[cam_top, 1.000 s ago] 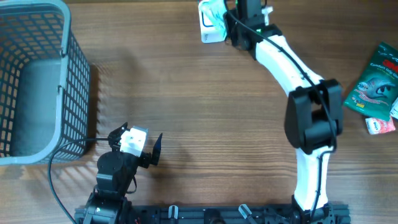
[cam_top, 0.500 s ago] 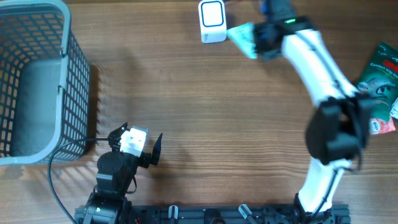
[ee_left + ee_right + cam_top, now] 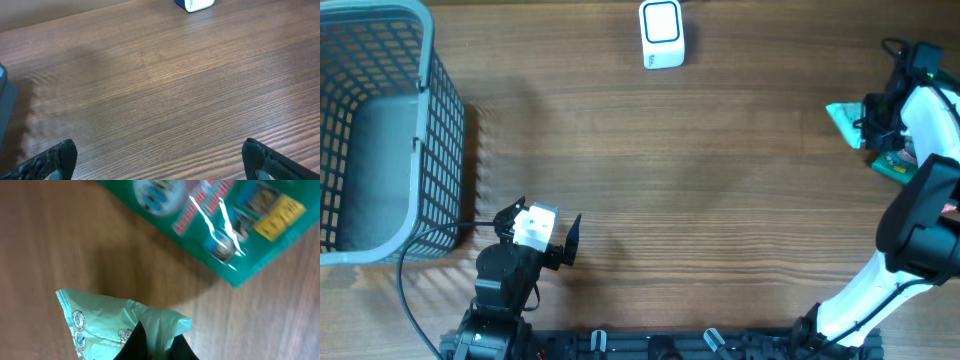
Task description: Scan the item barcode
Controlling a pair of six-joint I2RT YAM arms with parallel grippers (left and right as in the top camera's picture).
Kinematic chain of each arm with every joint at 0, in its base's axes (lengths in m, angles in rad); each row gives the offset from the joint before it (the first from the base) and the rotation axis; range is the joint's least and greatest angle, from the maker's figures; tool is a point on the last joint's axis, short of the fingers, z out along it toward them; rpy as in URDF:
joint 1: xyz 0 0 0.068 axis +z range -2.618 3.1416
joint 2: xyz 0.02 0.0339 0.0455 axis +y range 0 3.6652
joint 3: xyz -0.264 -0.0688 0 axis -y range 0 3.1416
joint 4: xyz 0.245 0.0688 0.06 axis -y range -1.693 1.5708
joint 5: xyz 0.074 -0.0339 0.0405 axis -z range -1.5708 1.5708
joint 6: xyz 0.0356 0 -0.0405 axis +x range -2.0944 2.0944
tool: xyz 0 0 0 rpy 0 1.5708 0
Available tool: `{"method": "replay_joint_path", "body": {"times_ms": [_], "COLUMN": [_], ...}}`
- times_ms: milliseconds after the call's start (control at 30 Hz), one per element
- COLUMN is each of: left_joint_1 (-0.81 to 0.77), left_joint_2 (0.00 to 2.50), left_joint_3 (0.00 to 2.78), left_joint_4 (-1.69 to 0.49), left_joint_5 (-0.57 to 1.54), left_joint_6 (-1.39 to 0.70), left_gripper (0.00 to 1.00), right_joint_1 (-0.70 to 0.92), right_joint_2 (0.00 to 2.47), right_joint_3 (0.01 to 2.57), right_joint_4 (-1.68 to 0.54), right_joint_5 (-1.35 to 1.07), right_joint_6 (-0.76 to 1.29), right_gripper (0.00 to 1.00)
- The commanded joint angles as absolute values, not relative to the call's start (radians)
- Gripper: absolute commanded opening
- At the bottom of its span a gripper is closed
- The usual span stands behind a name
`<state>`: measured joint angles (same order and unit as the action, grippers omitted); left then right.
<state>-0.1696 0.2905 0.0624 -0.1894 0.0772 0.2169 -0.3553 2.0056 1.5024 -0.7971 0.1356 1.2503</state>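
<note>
My right jaws pinch the green packet (image 3: pixel 107 322) near the teal pack (image 3: pixel 215 225), well apart from the scanner (image 3: pixel 661 34); I guess only set-down remains. Left jaws spread.

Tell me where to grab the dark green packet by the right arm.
Pinch the dark green packet at its corner nearest the light green pouch, coming in low over the table. It lies flat, so its glossy face offers nothing to grip. The right gripper is shut on that pouch, which probably goes down first.
</note>
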Motion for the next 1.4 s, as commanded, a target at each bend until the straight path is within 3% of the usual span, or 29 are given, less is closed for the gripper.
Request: {"method": "replay_joint_path", "body": {"times_ms": [0,33,67,100,367,567,600,633,1033,1133,1367], "left_joint_1": [-0.165,-0.165,-0.165,-0.165,-0.165,-0.165,-0.165,-0.165,-0.165,-0.165,-0.165], "left_joint_2": [0.287,0.287,0.287,0.287,0.287,0.287,0.287,0.287,0.287,0.287,0.287], "left_joint_3": [0.057,0.057,0.057,0.057,0.057,0.057,0.057,0.057,0.057,0.057,0.057], "left_joint_4": [-0.189,-0.189,-0.189,-0.189,-0.189,-0.189,-0.189,-0.189,-0.189,-0.189,-0.189], "left_joint_5": [0.089,0.089,0.089,0.089,0.089,0.089,0.089,0.089,0.089,0.089,0.089], "left_joint_6": [0.229,0.229,0.229,0.229,0.229,0.229,0.229,0.229,0.229,0.229,0.229], "left_gripper": [1.0,1.0,1.0,1.0,1.0,1.0,1.0,1.0,1.0,1.0,1.0], "right_joint_1": [-0.388,-0.406,-0.425,-0.437,-0.464,-0.254,-0.217,-0.172,-0.149,-0.15,-0.15], "right_joint_2": [1.995,1.985,1.971,1.958,1.631,1.245,1.195,1.121,0.728,0.709,0.475], "right_joint_3": [1.548,1.568,1.6,1.629,1.872,1.872,1.872,1.872,1.872,1.839,1.48], "right_joint_4": [-0.798,-0.818,-0.857,-0.899,-1.358,-1.483,-1.505,-1.531,-1.6,-1.586,-1.184], "right_joint_5": [0.137,0.098,0.051,0.03,-0.275,-0.33,-0.33,-0.331,-0.236,-0.217,-0.256], "right_joint_6": [1.111,1.05,1.01,1.0,0.847,0.667,0.667,0.688,0.633,0.448,0.31], "right_gripper": [0.39,0.7,0.81,0.85,0.86,0.86,1.0,1.0,1.0,1.0,1.0]}}
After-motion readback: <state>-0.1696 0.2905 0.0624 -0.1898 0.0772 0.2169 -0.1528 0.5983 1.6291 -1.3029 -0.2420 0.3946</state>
